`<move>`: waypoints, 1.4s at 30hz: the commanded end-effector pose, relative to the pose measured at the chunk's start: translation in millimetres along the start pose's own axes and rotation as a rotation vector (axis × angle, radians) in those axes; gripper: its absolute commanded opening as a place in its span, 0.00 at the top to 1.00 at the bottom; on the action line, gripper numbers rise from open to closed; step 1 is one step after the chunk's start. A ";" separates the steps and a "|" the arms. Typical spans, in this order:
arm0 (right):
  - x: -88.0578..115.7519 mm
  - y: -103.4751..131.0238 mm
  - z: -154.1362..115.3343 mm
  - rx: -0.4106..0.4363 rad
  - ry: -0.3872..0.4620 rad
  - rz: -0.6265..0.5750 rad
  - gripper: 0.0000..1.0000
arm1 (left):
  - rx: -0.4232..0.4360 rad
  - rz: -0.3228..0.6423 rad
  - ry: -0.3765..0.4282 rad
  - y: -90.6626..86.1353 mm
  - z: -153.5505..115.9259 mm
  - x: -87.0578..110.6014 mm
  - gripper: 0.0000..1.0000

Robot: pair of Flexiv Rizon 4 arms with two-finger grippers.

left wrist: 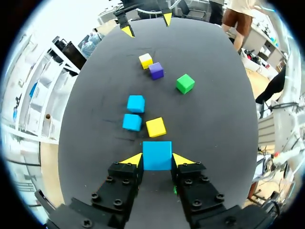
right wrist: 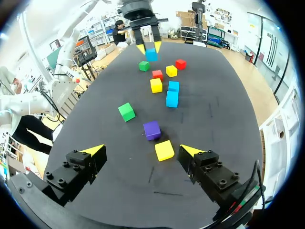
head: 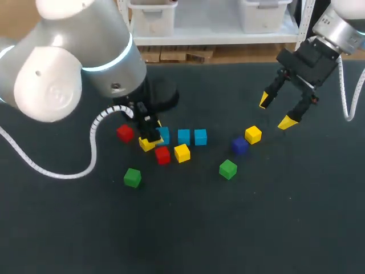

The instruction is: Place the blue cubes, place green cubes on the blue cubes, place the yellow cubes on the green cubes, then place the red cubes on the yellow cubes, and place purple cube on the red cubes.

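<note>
Now pinching a blue cube (left wrist: 157,153) in the left pincer (head: 151,137), left of frame centre. Holding the right pincer (head: 275,112) spread at upper right, over the table (head: 274,228).

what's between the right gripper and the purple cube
A yellow cube sits there, just ahead of the right gripper and close beside the purple cube; the right wrist view shows it best.

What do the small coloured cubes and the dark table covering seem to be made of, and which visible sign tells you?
Small blue cube, like the other coloured cubes: probably painted wood or hard plastic; flat even colour, crisp edges, little gloss. Dark table covering: seemingly a matte mat, perhaps felt or rubber; no shine, faint pale scuffs.
</note>
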State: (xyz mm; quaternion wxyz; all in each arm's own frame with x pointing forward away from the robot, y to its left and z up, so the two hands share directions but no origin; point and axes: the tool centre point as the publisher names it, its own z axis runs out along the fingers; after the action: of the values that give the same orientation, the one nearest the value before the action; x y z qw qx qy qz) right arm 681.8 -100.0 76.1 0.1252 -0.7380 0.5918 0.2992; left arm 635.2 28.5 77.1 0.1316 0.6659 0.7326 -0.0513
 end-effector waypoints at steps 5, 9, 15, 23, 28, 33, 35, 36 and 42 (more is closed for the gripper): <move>0.3 -0.7 -0.1 -0.001 -0.002 -0.001 0.00 | 0.067 0.057 -0.022 31.9 19.5 19.0 1.00; 0.3 -0.7 -0.1 -0.001 -0.002 -0.001 0.00 | 0.074 0.076 -0.052 37.6 26.0 30.0 1.00; 0.3 -0.7 -0.1 -0.001 -0.002 -0.001 0.00 | 0.082 0.096 -0.090 41.4 32.5 37.9 1.00; 0.3 -0.7 -0.1 -0.001 -0.002 -0.001 0.00 | 0.082 0.108 -0.121 46.3 36.7 34.5 1.00; 0.3 -0.7 -0.1 -0.001 -0.002 -0.001 0.00 | 0.082 0.114 -0.130 48.5 39.2 26.6 1.00; 0.3 -0.7 -0.1 -0.001 -0.002 -0.001 0.00 | 0.092 0.123 -0.133 48.3 46.1 14.9 1.00; 0.3 -0.7 -0.1 -0.001 -0.002 -0.001 0.00 | 0.096 0.129 -0.131 48.5 49.5 10.3 1.00; 0.3 -0.7 -0.1 -0.001 -0.002 -0.001 0.00 | 0.097 0.130 -0.131 48.9 51.0 8.4 1.00; 0.3 -0.7 -0.1 -0.001 -0.002 -0.001 0.00 | 0.109 0.130 -0.133 51.2 63.5 -0.7 1.00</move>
State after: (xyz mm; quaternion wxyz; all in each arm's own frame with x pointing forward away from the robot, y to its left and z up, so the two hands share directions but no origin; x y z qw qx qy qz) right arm 681.8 -99.9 76.1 0.1251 -0.7380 0.5918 0.2991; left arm 684.9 24.2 27.8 0.1526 0.7122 0.6739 -0.1238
